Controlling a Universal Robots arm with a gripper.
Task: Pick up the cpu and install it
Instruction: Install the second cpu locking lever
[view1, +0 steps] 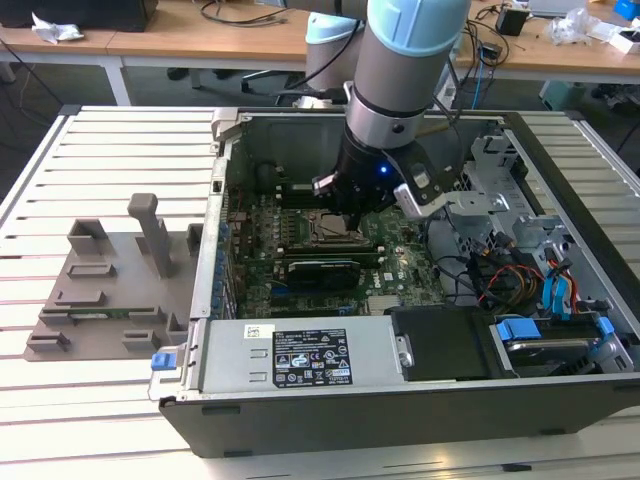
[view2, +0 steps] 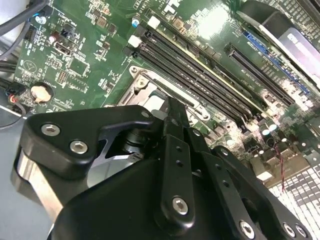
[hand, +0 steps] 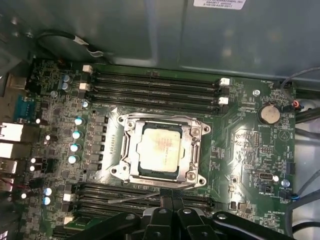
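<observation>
Jaws of the black gripper (hand: 167, 202) are seen hanging just above the motherboard, close beside the socket, and they are shut together; nothing is seen held between them. In the exterior view the gripper (view1: 350, 205) is lowered inside the open grey computer case (view1: 400, 400), which rests on the slatted pale counter (view1: 100, 150).

The small flat square cpu with its pale silvery-grey metal top (hand: 160, 147) is seen already lying within the square metal socket frame (hand: 192, 145) on the green motherboard (hand: 250, 150). It appears flat and square to the frame, so seating is judged largely done.

Several risks are judged from this position. Should the cpu be pressed while slightly misaligned, the contacts beneath could be bent. Should the gripper be moved sideways at this height, the frame's edge or the long black memory slots (hand: 155, 90) just beside the socket could be struck. A thin metal lever (hand: 135, 199) lies near the gripper and could be snagged. Little clearance is offered by the case walls.
</observation>
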